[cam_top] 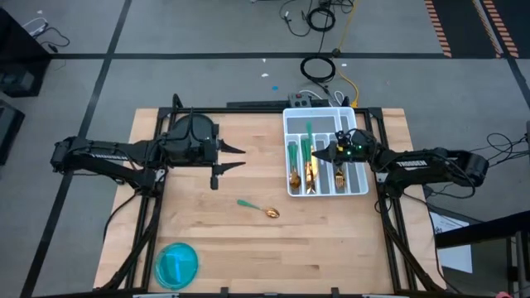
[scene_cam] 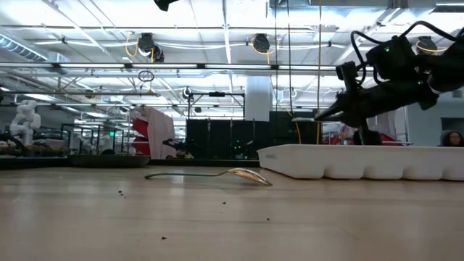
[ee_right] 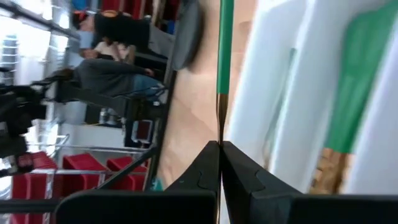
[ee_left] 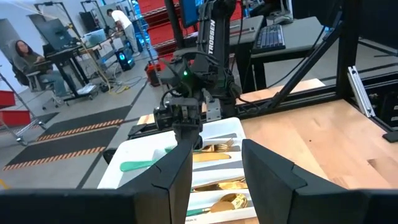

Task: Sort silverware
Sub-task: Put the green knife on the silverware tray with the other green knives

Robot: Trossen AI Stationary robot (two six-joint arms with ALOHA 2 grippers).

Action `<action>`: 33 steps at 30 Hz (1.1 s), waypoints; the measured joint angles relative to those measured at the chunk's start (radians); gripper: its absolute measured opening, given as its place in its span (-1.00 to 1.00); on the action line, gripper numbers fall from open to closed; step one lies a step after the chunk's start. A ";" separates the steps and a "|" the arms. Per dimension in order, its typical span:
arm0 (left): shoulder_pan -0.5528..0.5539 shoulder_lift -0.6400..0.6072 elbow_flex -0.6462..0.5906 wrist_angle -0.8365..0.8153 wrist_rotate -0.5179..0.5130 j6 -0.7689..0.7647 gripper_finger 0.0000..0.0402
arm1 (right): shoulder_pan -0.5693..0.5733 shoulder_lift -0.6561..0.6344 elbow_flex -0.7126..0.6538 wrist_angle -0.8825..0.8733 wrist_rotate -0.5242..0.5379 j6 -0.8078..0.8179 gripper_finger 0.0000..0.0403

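The right claw (cam_top: 325, 151) hangs over the white plastic compartment tray (cam_top: 361, 187) at the far right side of the pale wooden desk (cam_top: 248, 248). Its fingers are pressed tight on one slim teal-handled gold piece of silverware (ee_right: 224, 56), held thin between the tips in the right wrist view; which kind of piece it is cannot be told. In the low view this claw (scene_cam: 326, 113) sits just above the tray's wall (scene_cam: 362, 161).

Several more teal-handled gold forks, knives and spoons (cam_top: 303, 165) lie sorted in the tray's long compartments. One teal-handled gold spoon (cam_top: 257, 208) lies alone on the bare desk, well apart from the tray, toward the middle.

The left claw (cam_top: 234, 158) waits above the desk's left-centre, its dark fingers (ee_left: 177, 171) partly open and holding nothing.

A round blue bowl (cam_top: 176, 264) stands near the desk's front left edge
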 joint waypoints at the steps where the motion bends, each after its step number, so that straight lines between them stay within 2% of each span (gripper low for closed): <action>1: 0.000 0.000 0.000 0.000 0.000 0.000 -0.28 | 0.002 0.000 0.000 -0.013 0.003 -0.001 -1.00; 7: 0.000 0.000 0.000 0.000 0.000 0.000 -0.28 | 0.049 0.000 0.039 -0.120 0.041 -0.035 -1.00; 14: 0.000 0.000 0.000 0.000 0.000 0.003 -0.28 | 0.102 0.000 0.222 -0.451 0.145 -0.170 -1.00; 20: 0.000 0.000 0.000 0.000 0.000 0.003 -0.28 | 0.133 -0.006 0.303 -0.663 0.228 -0.126 -1.00; 26: 0.000 0.000 0.000 0.001 0.000 0.002 -0.28 | 0.183 -0.020 0.328 -0.688 0.277 -0.102 -1.00; 33: 0.000 0.000 0.000 0.008 0.000 0.002 -0.28 | 0.228 -0.019 0.327 -0.813 0.354 -0.050 -1.00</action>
